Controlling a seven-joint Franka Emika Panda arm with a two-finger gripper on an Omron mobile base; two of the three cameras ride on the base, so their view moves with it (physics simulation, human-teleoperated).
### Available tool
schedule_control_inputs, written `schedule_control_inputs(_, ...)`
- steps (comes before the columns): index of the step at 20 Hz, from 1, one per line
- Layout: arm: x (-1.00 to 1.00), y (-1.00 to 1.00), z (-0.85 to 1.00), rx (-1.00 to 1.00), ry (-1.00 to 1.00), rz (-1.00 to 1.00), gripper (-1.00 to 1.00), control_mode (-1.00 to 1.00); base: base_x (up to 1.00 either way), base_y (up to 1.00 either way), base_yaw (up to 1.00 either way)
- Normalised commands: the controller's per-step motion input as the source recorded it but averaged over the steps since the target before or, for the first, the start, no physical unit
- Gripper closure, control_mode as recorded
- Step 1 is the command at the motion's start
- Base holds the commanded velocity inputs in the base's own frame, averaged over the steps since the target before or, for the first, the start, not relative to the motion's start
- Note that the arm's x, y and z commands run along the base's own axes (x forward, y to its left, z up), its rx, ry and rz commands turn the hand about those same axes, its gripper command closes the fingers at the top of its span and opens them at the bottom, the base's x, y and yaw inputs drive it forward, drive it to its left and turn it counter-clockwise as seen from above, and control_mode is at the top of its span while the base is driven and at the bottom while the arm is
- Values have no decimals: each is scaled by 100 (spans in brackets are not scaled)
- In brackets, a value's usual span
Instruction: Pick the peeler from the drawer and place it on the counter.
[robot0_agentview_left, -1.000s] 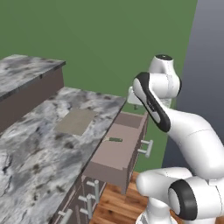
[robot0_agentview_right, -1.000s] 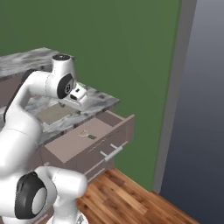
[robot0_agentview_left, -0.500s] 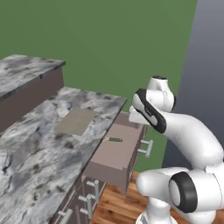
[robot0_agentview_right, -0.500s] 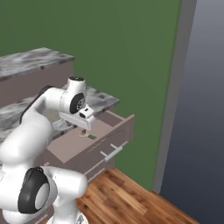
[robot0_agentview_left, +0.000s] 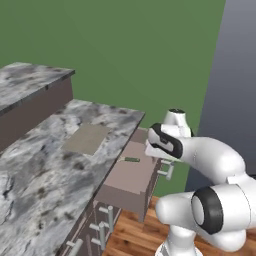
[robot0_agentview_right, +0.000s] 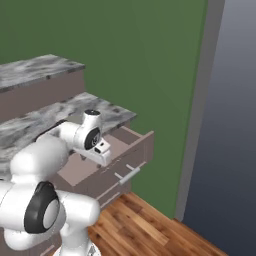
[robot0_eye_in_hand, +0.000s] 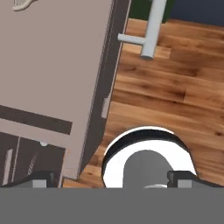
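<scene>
Peeler flat on drawer floor, apart from wide-spread fingers above the drawer's front edge.

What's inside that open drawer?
The drawer holds a small peeler lying on its bare flat bottom. The robot's arm covers the far front corner, so that part cannot be checked.

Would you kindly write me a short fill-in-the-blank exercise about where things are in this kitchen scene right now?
1. The peeler lies inside the open ____.
2. The flat tan patch lies on the marbled ____.
3. The wall behind the counter is coloured ____.
4. The floor under the drawer is made of ____.

Missing words: drawer; counter; green; wood
</scene>
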Motion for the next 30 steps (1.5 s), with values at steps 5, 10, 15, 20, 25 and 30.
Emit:
schedule_control_inputs(5, 68, 3, -58, 0, 0, 0, -100, -100, 0, 0, 0)
schedule_control_inputs(10, 63, 13, -43, 0, -5, 0, -100, -100, 0, 0, 0)
schedule_control_inputs(15, 47, 11, -39, 0, -8, 0, -100, -100, 0, 0, 0)
schedule_control_inputs(20, 23, -2, -54, 0, -6, -5, -100, -100, 0, 0, 0)
schedule_control_inputs(25, -72, -48, -83, 0, -8, -20, -100, -100, 0, 0, 0)
schedule_control_inputs(30, -100, -88, -73, 0, -17, -20, -100, -100, 0, 0, 0)
